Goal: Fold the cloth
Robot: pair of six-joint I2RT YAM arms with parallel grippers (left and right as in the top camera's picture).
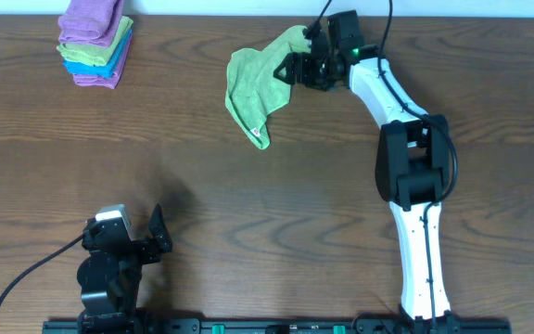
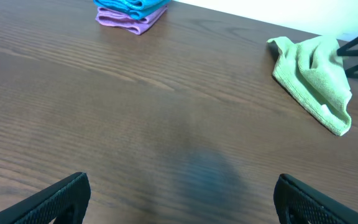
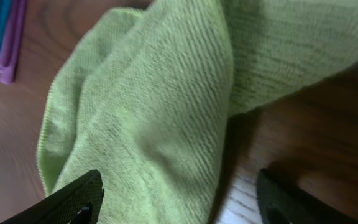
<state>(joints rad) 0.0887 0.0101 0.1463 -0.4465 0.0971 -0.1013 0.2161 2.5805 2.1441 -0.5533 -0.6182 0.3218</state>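
Note:
The lime-green cloth lies crumpled at the back middle of the table, one pointed corner with a white tag toward the front. It shows in the left wrist view and fills the right wrist view. My right gripper is open at the cloth's right edge; one finger is over the cloth, the other over bare wood. My left gripper is open and empty near the front left, far from the cloth.
A stack of folded purple, green and blue cloths sits at the back left corner, also in the left wrist view. The wooden table spans the view. The right arm reaches from the front right.

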